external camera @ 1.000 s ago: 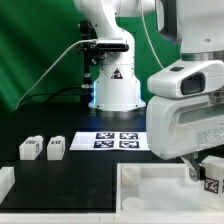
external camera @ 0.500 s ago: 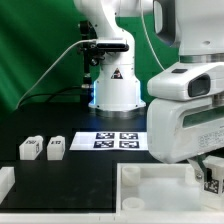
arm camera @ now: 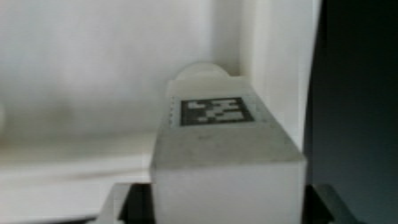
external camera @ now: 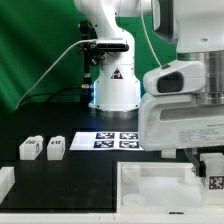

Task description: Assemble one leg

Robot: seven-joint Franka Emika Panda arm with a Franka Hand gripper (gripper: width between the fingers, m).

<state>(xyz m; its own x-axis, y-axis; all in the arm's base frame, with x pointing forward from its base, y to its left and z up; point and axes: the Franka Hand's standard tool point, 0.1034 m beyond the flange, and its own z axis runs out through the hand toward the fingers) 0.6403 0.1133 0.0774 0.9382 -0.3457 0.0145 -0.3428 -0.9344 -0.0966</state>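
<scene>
My gripper (external camera: pixel 210 178) is at the exterior view's right, low over the near right corner of the large white tray-like piece (external camera: pixel 150 185). It is shut on a white leg (external camera: pixel 213 181) with a marker tag. In the wrist view that leg (arm camera: pixel 221 150) fills the middle, its tag facing the camera, the dark fingers (arm camera: pixel 128 204) pressed on both sides, its far rounded end close to the tray's inner corner (arm camera: pixel 249 60). Two more legs (external camera: pixel 29 148) (external camera: pixel 55 147) lie on the black table at the exterior view's left.
The marker board (external camera: pixel 108 141) lies flat in the middle of the table, before the robot's white base (external camera: pixel 115 85). Another white part (external camera: pixel 5 181) shows at the exterior view's left edge. A green curtain hangs behind.
The arm's wrist has shifted a little toward the exterior view's left. The leg stays in the gripper over the tray's corner. The two legs on the table have not moved.
</scene>
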